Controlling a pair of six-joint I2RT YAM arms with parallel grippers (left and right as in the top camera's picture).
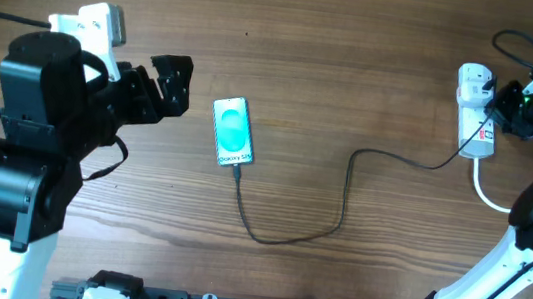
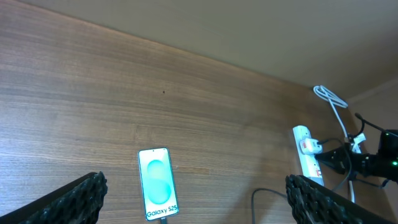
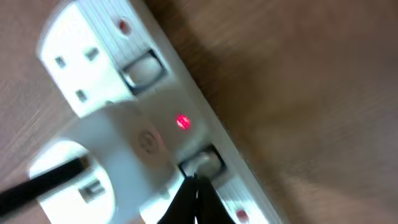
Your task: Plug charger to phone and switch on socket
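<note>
Socket [image 3: 168, 93] on wooden table [image 1: 356, 69], red lamp [image 3: 182, 122] lit; right tool [image 3: 196, 199] clenched at switch [image 3: 202, 162], left tool [image 2: 196, 202] released.

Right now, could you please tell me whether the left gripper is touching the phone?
Apart. The overhead view shows a plain gap between the left gripper, its jaws open, and the phone, which lies flat to the side of it.

The phone [image 2: 157, 183], at the lower middle of the left wrist view, showed "Galaxy S25" at the bottom of its screen. The label [image 1: 486, 139] on the socket [image 1: 474, 111] was too small to read.
</note>
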